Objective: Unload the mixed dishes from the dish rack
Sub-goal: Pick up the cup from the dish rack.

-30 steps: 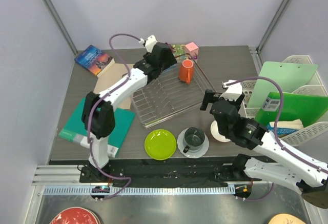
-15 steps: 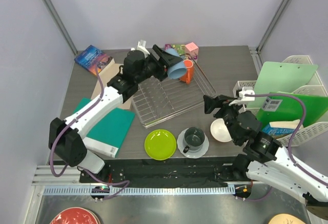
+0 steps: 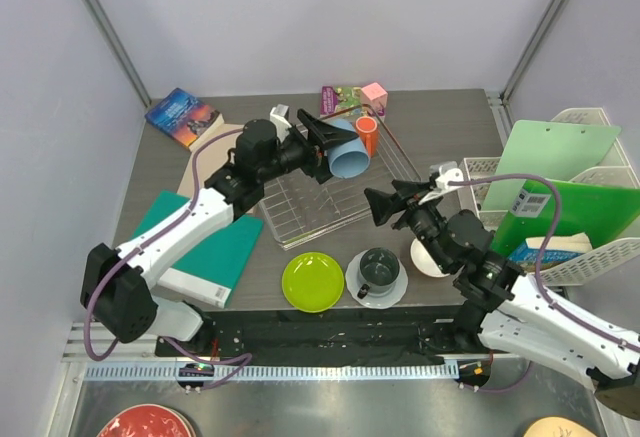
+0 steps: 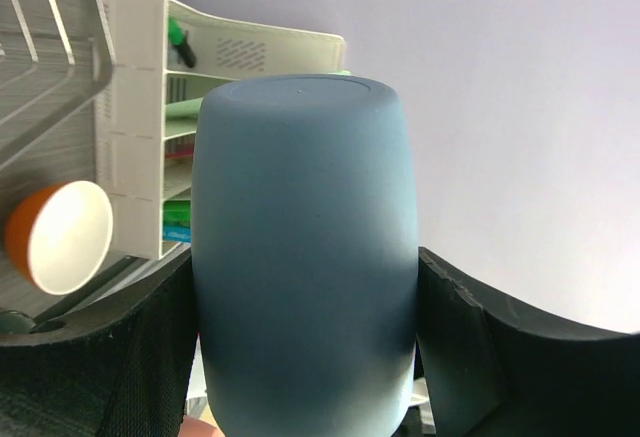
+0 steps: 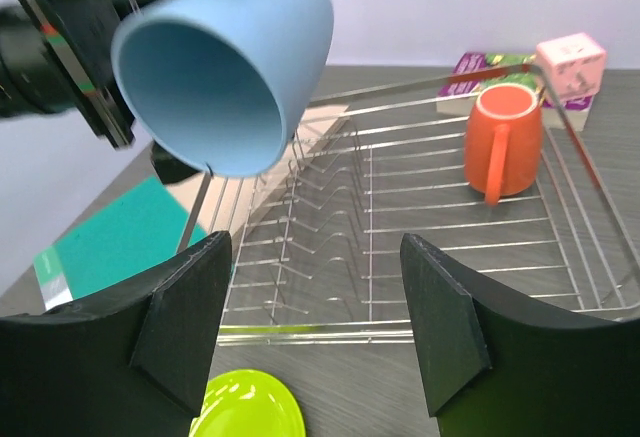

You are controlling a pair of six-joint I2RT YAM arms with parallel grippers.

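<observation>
Two arms: white links, black joints.
The left arm (image 3: pixel 190 222) and right arm (image 3: pixel 545 302) had white shells between rounded black joint housings. A purple cable (image 3: pixel 100 292) looped outside each arm. The left gripper (image 3: pixel 330 145) was black, and its fingers (image 4: pixel 110 357) had a fine woven texture on the inner faces. The right gripper (image 5: pixel 315 322) had black, wedge-shaped fingers (image 5: pixel 185 322) with flat, faceted sides. A white mount (image 3: pixel 445 172) sat at each wrist.
</observation>
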